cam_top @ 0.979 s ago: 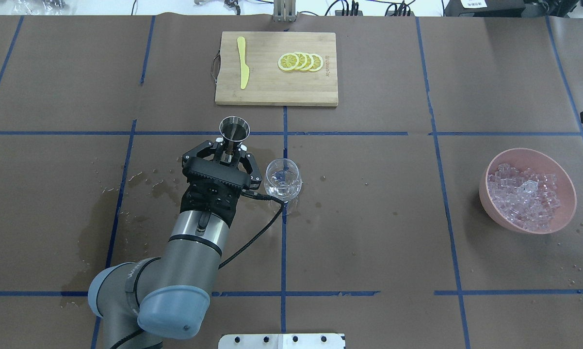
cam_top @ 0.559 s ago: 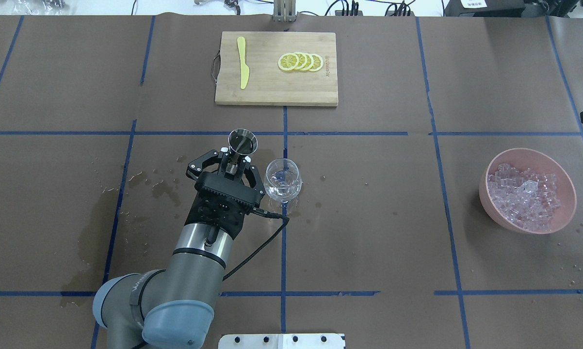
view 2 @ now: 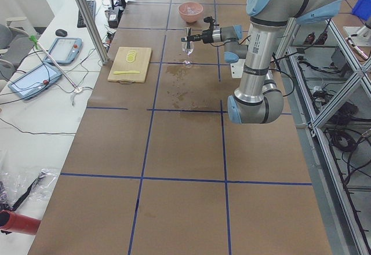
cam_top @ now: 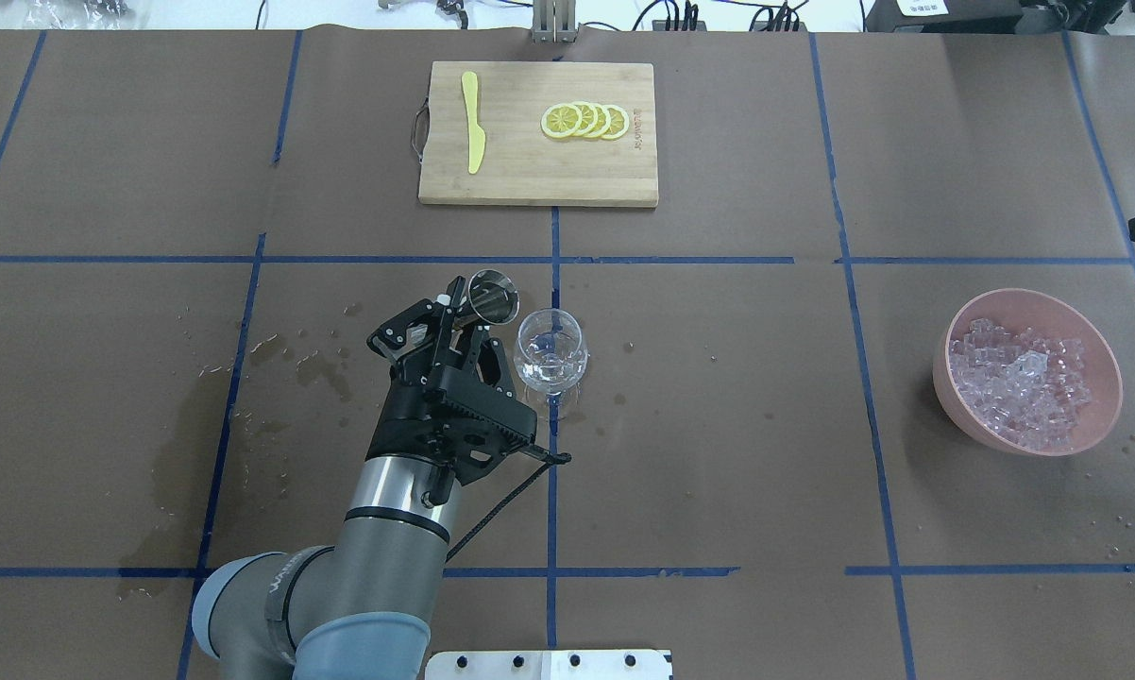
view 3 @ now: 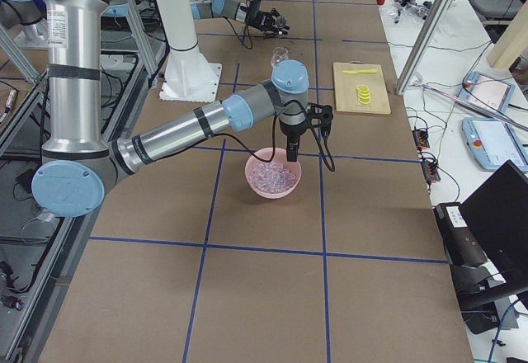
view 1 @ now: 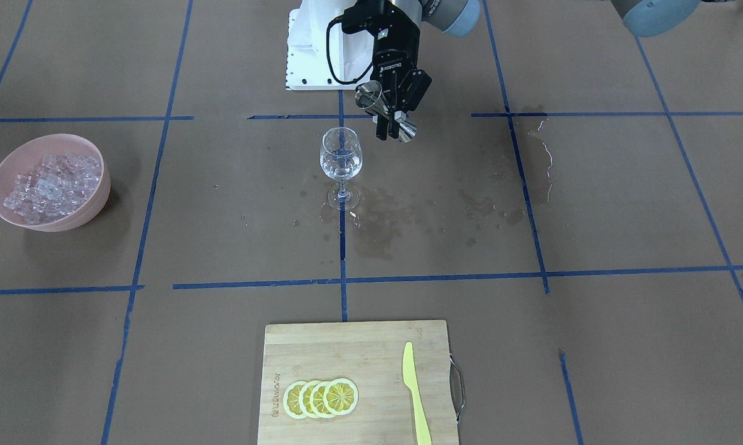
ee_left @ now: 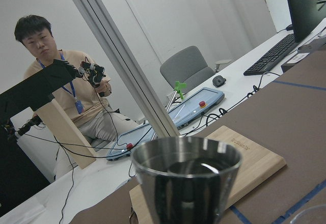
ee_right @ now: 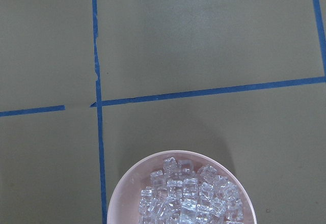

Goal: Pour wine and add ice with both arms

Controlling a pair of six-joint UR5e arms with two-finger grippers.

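I swung my left hand [cam_top: 461, 321], pinching the jigger [cam_top: 494, 295], rightward beside the glass [cam_top: 550, 354] and began tipping, so pouring looked imminent.

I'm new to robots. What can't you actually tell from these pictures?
- Liquid level in the metal cup: the left wrist view shows only a dark, reflective inside.
- How much wine the glass holds: clear on clear, too small in the front-facing view.
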